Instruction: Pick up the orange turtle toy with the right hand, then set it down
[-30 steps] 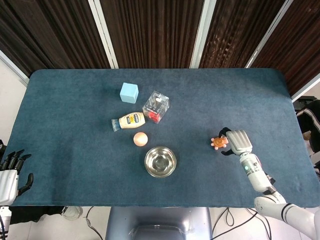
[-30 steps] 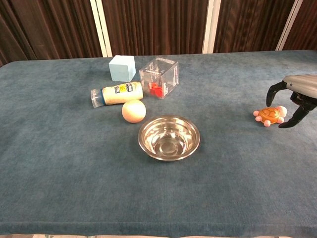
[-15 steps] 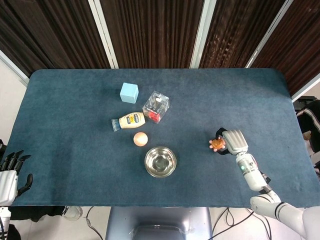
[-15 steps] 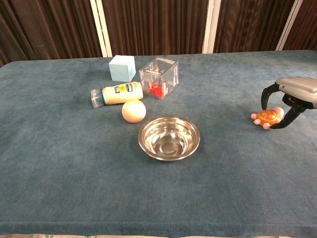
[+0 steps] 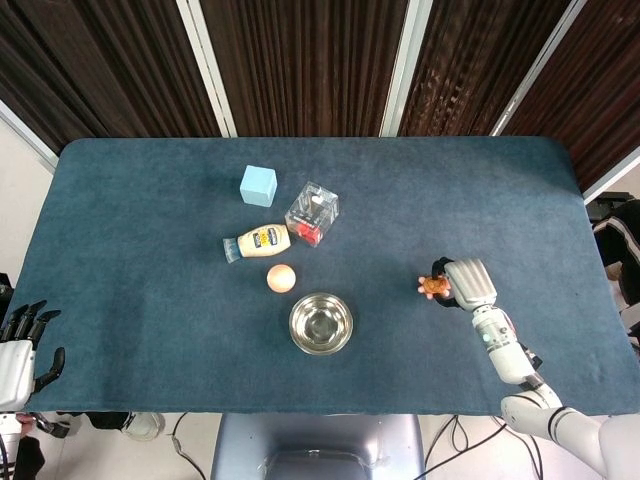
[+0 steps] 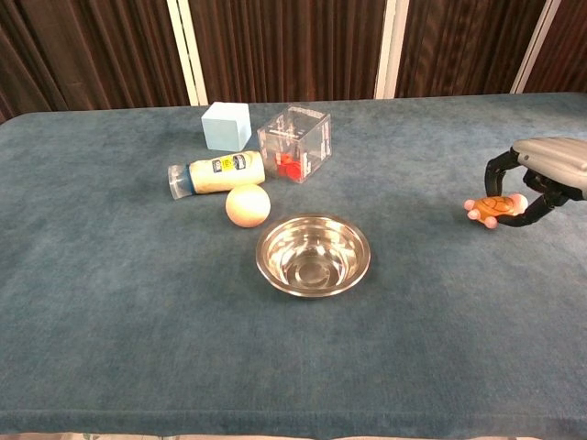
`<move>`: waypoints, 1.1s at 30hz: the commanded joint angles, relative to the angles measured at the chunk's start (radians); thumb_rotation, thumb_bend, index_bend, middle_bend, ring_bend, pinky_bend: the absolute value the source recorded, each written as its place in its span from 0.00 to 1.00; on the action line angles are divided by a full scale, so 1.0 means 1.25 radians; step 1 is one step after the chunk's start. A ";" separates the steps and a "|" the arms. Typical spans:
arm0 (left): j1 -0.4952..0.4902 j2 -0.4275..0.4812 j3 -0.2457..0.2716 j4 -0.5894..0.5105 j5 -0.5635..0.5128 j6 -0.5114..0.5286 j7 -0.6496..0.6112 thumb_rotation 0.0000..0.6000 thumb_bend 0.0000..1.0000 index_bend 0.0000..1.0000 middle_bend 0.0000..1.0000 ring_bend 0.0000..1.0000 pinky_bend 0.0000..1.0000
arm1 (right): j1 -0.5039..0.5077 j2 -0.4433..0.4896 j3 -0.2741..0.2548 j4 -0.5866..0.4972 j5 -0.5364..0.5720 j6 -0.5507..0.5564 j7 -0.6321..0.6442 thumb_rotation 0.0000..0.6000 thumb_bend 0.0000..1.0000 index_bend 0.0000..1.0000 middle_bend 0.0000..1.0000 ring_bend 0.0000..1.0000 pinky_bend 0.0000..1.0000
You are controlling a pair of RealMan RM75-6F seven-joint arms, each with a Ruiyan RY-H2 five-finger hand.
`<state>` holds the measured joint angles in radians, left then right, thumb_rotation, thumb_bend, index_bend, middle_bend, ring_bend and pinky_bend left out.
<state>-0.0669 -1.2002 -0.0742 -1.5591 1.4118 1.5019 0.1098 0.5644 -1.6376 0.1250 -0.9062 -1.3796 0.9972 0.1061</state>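
Across the whole scene spreads the blue tabletop [image 5: 150,300], backed by dark wooden slats. Near its front middle sits a steel bowl [image 6: 313,255], upright and with nothing visible inside. Behind it, a clear plastic box [image 6: 294,144] holds something red, and a pale blue cube [image 6: 226,126] stands just beside the box on its left. A mayonnaise bottle [image 6: 215,174] lies on its side in front of the cube, with a tan ball [image 6: 248,204] close by its front right, between the bottle and the bowl.

At the right side, the right hand [image 6: 541,174] grips the orange turtle toy [image 6: 495,206] between its dark fingers [image 6: 495,170], the toy lifted clear of the cloth in the chest view. At the near left corner, seen only from the head view, the left hand [image 5: 18,345] hangs off the tabletop's edge, holding nothing, its dark fingertips spread apart.
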 commanded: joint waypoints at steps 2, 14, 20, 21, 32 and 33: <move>-0.001 0.000 0.000 -0.002 0.002 0.001 0.002 1.00 0.44 0.24 0.12 0.09 0.29 | -0.005 0.007 -0.006 -0.008 -0.026 0.025 0.046 1.00 1.00 0.84 0.65 1.00 0.98; -0.001 0.001 0.000 -0.004 0.001 -0.002 0.004 1.00 0.44 0.24 0.12 0.09 0.29 | -0.013 0.018 -0.009 -0.031 -0.038 0.058 0.037 1.00 1.00 0.82 0.66 1.00 0.98; 0.000 0.000 0.000 -0.002 0.000 -0.002 0.000 1.00 0.44 0.24 0.12 0.09 0.29 | -0.012 0.026 -0.009 -0.025 -0.011 0.019 -0.017 1.00 1.00 0.78 0.66 1.00 0.97; 0.000 0.000 0.000 -0.001 0.000 -0.002 0.000 1.00 0.44 0.24 0.12 0.09 0.29 | -0.011 0.029 -0.010 -0.027 -0.006 0.010 -0.030 1.00 1.00 0.75 0.65 1.00 0.97; 0.000 -0.003 0.001 0.000 -0.001 -0.004 0.004 1.00 0.44 0.24 0.12 0.09 0.29 | -0.015 0.067 -0.028 -0.075 -0.015 -0.008 -0.038 1.00 0.34 0.19 0.31 0.92 0.89; 0.000 -0.003 0.001 0.000 -0.002 -0.004 0.004 1.00 0.44 0.24 0.12 0.09 0.29 | -0.015 0.072 -0.028 -0.083 -0.013 -0.010 -0.040 1.00 0.30 0.18 0.31 0.92 0.89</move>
<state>-0.0671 -1.2039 -0.0735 -1.5592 1.4095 1.4964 0.1145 0.5469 -1.5589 0.0934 -0.9963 -1.3966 0.9904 0.0588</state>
